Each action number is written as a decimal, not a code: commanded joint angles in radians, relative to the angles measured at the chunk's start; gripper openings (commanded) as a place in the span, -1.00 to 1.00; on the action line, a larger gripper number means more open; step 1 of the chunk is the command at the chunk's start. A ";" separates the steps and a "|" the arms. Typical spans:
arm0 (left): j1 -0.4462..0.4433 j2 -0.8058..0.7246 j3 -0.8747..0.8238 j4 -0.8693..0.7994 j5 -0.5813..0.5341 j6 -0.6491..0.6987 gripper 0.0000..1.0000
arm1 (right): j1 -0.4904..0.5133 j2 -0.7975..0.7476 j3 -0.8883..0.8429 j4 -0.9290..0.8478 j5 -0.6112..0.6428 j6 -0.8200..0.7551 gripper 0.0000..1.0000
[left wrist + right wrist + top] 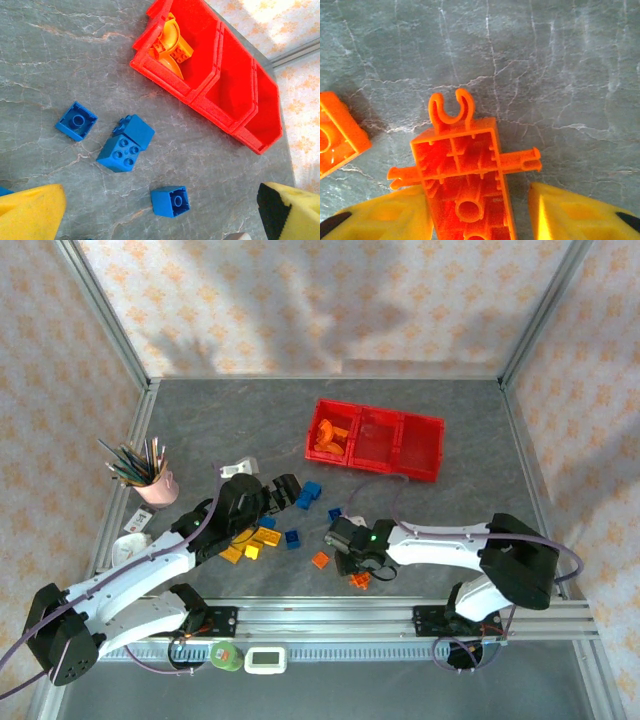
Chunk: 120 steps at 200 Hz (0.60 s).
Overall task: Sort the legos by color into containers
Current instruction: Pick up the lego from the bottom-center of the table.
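Currently your red tray [370,468] of three joined bins lies on the table [480,500], and the bin at its left end in the top view holds orange arched pieces [330,435]; the middle and right bins show bare mesh bottoms. On the near side of the tray, well apart from it, your right claw [475,215] straddles an orange lego [462,165] lying underside-up on the table: one finger [380,217] touches its side, the other stands just off it, so the claw is partly open, not clamped. A second orange brick [335,135] lies near it. Nearer the tray's left end, your left claw [162,215] gapes wide with nothing in it, above loose blue bricks [125,145]; yellow bricks [262,540] lie farther from the tray.
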<state>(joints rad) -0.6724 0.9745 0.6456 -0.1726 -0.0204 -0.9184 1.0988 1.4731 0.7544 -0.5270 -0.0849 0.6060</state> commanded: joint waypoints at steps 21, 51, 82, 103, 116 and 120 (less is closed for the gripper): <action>0.000 -0.016 -0.009 -0.018 -0.035 0.010 0.98 | 0.006 0.017 0.039 -0.046 0.071 -0.006 -0.24; -0.001 -0.017 -0.003 -0.018 -0.033 0.010 0.98 | 0.004 0.000 0.061 -0.056 0.091 0.001 -0.33; 0.004 -0.019 0.010 -0.018 -0.037 0.022 0.98 | -0.049 -0.034 0.114 -0.073 0.091 -0.005 -0.33; 0.015 -0.017 0.033 -0.025 -0.039 0.043 0.99 | -0.124 -0.054 0.177 -0.074 0.090 -0.035 -0.32; 0.028 -0.015 0.049 -0.025 -0.040 0.059 0.98 | -0.174 -0.044 0.222 -0.052 0.097 -0.065 -0.31; 0.035 -0.014 0.055 -0.023 -0.037 0.064 0.98 | -0.190 -0.037 0.238 -0.049 0.097 -0.073 -0.31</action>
<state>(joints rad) -0.6628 0.9745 0.6525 -0.1783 -0.0353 -0.9009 0.9794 1.4559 0.9066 -0.5797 -0.0391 0.5823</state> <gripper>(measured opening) 0.992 0.346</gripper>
